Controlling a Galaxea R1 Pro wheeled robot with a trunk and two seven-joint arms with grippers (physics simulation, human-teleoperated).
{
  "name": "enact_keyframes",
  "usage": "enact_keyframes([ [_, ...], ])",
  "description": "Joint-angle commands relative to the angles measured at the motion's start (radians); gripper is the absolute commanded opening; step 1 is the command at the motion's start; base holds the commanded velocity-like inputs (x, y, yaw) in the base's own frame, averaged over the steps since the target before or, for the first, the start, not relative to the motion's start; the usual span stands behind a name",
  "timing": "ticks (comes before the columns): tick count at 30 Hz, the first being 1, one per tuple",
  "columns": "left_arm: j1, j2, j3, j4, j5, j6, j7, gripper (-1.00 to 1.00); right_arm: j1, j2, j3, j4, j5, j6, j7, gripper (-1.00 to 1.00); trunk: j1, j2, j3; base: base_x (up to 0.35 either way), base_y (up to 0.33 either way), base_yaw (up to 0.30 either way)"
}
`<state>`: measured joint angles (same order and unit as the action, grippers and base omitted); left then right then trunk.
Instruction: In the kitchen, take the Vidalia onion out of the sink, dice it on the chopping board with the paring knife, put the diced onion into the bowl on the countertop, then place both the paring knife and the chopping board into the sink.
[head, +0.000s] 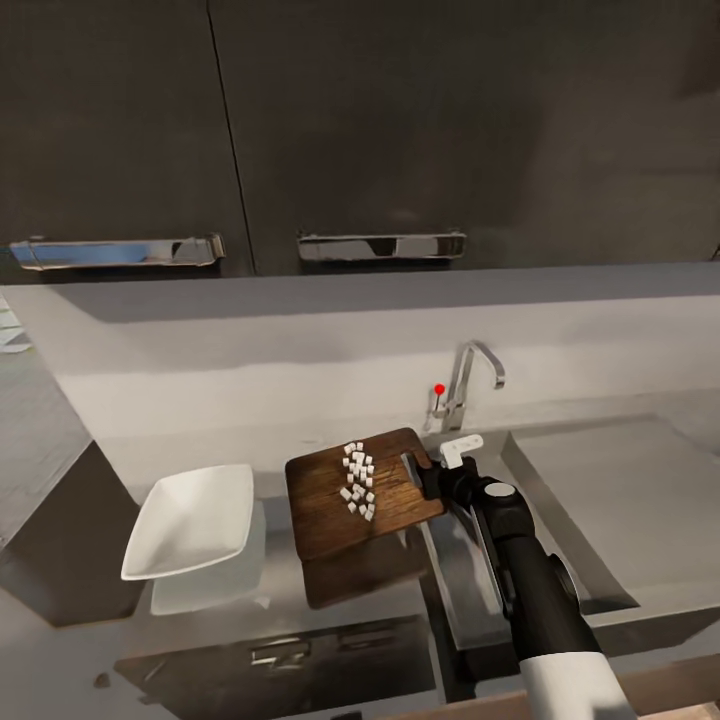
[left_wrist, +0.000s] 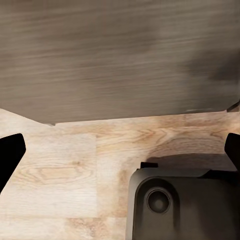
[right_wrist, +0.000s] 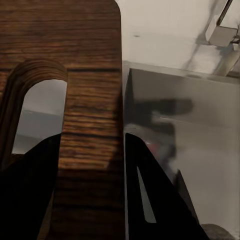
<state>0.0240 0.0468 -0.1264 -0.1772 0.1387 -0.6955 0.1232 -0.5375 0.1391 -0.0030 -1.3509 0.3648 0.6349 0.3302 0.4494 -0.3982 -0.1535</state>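
The dark brown wooden chopping board (head: 362, 492), rectangular with rounded corners, sat lifted and tilted above the smooth grey countertop (head: 200, 610) in the head view, its shadow or reflection lying on the worktop beneath it. A loose cluster of small white onion dice (head: 358, 479) rested on its upper face. The right gripper (head: 428, 476), at the end of a black arm with a white sleeve, held the board at its edge nearest the rectangular stainless-steel sink (head: 570, 520). Left of the board stood the shallow white bowl (head: 192, 520), squarish with flared sides, just beside it but apart. Behind the basin rose the angular chrome tap (head: 470, 380) with its red-tipped lever, and dark glossy cabinets (head: 400, 130) with bar handles hung above the pale backsplash.

In the left wrist view, the left gripper (left_wrist: 120, 150) showed only its black fingertips (left_wrist: 10, 152) at either edge of the frame, spread wide with nothing between them, over light wood-plank floor (left_wrist: 65, 180) and a dark cabinet front.

In the right wrist view, the right gripper's two dark fingers (right_wrist: 152, 200) were clamped on the strip of board (right_wrist: 90, 100) beside its cut-out handle slot, with the steel basin (right_wrist: 190, 125) below.
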Motion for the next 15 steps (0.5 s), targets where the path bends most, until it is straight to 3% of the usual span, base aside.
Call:
enact_keyframes([
  [1,0.001,0.001,-0.009,-0.002,0.009,-0.001,0.004,1.0,-0.001,0.001,0.0,-0.002,0.009,0.016,0.007,-1.0,0.001,-0.002,0.0,0.0,0.0,0.0],
  [15,0.001,0.001,-0.009,-0.002,0.008,-0.001,0.004,1.0,-0.001,0.001,0.0,-0.002,0.01,0.039,0.007,-1.0,0.001,-0.002,0.022,0.0,0.0,0.0],
])
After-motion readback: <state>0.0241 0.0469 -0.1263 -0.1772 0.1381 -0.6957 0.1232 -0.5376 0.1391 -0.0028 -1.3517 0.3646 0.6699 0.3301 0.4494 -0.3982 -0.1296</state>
